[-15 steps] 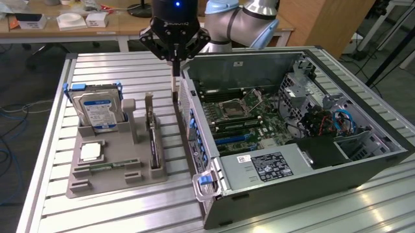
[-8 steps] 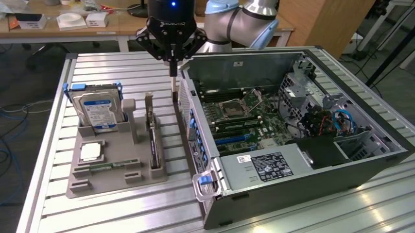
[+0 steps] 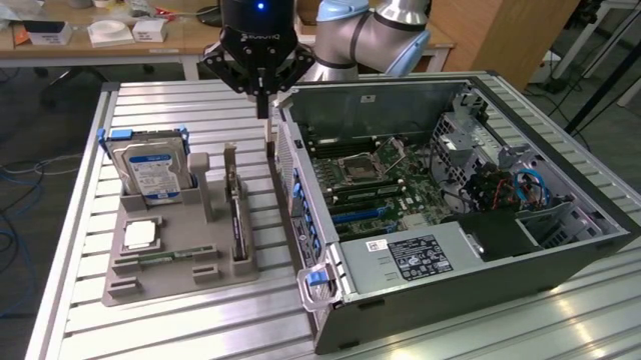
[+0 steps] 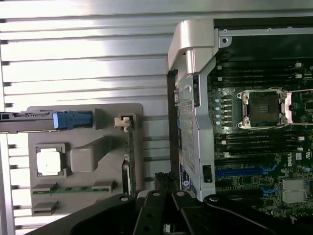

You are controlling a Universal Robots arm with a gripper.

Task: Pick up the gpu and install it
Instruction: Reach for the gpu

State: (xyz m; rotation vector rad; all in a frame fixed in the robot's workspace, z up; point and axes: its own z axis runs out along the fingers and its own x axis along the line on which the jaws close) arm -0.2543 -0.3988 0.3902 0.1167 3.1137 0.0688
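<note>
While my gripper (image 3: 263, 101) hangs pinched together on nothing, above the gap between tray (image 3: 155, 281) and case (image 3: 470, 300), the gpu (image 3: 239, 225) stands edge-on in its tray slot (a thin target). Descending from here, I'd risk clipping the case wall.

Bright overhead light. Hard glare on slatted table (image 4: 88, 49) beside computer case (image 3: 470, 296), washed near-white in wrist view. Case interior darker, in shadow.
</note>
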